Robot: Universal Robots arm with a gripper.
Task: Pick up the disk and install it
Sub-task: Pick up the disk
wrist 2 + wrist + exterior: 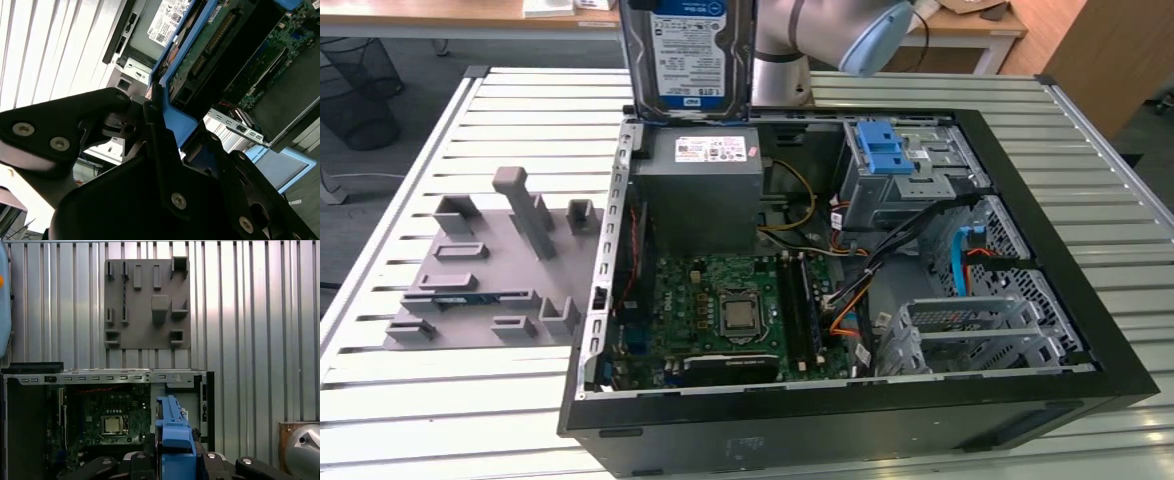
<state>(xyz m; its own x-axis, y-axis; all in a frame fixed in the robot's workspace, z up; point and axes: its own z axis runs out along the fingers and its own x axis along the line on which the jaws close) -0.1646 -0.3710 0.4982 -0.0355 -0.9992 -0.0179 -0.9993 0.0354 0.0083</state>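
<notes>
The disk [683,55] hangs upright in the air above the far left corner of the open computer case [1067,330] in the exterior view, its blue-and-white label facing the camera. In the second wrist view my gripper [175,125] is shut on the disk's blue rail frame [187,122], and the drive's green circuit side [210,50] runs away from the black fingers [155,120]. The first wrist view looks down past the blue frame [172,435], held edge-on over the case [100,377]. The grey arm [834,40] stands just behind the disk.
Inside the case are a grey power-supply box [700,190], the green motherboard [734,310], a metal drive cage with a blue latch [887,150] and loose cables [907,240]. A grey fixture plate [480,270] lies on the slatted table [494,410] at the exterior view's left.
</notes>
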